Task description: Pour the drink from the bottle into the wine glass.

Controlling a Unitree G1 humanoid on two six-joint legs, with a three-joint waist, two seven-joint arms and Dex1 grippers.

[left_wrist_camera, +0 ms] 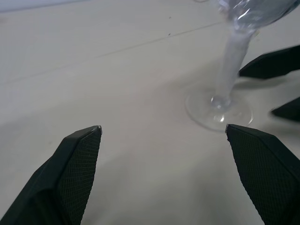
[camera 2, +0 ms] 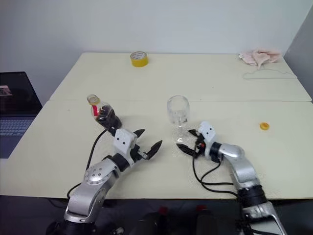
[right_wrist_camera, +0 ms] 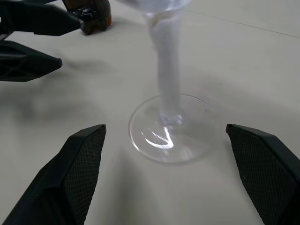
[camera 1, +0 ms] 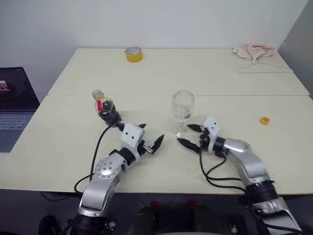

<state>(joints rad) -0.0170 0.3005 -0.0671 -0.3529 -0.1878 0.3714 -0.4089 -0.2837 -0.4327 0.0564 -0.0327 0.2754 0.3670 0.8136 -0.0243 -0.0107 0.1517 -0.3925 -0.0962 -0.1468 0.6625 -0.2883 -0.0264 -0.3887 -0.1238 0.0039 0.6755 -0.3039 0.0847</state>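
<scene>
The wine glass [camera 1: 183, 105] stands upright at mid-table, and its bowl looks empty. My right gripper [camera 1: 184, 134] is open just in front of the glass's foot [right_wrist_camera: 168, 129], with the stem [right_wrist_camera: 168, 65] between and beyond its fingers, untouched. My left gripper [camera 1: 150, 135] is open too, empty, and points at the glass [left_wrist_camera: 218, 110] from the left. The bottle [camera 1: 104, 108] stands behind my left wrist with no cap on. The dark drink [camera 1: 109, 116] fills its lower part.
A yellow cap [camera 1: 264, 120] lies on the table [camera 1: 58, 147] to the right. A yellow tape roll [camera 1: 133, 54] and a pink cloth [camera 1: 254, 50] sit at the far edge. A laptop [camera 1: 14, 105] is off the table's left side.
</scene>
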